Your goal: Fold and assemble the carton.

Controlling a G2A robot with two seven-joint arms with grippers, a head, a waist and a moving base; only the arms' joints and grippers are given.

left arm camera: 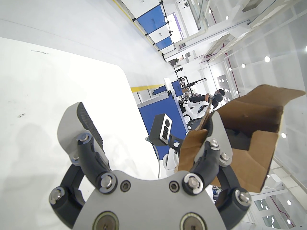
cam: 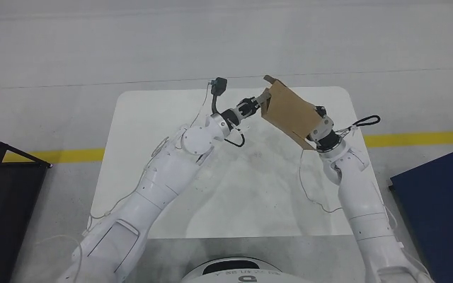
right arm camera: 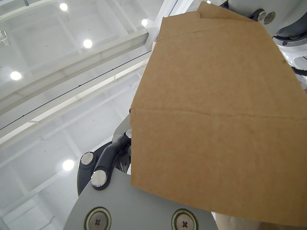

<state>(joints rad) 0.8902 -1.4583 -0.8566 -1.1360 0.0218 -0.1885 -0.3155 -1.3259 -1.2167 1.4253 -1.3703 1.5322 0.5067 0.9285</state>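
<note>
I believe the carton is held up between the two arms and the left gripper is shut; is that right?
Not quite: the left gripper is open wide, at the carton, as the left wrist view shows. The rest holds.

Left gripper (left arm camera: 147, 111) spread wide

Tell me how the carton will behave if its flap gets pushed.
Probably light: the right gripper holds the carton aloft by one end. Panels look stiff, yet it likely hinges at the creases. Its flaps already look bent, so pushes may fold them.
</note>
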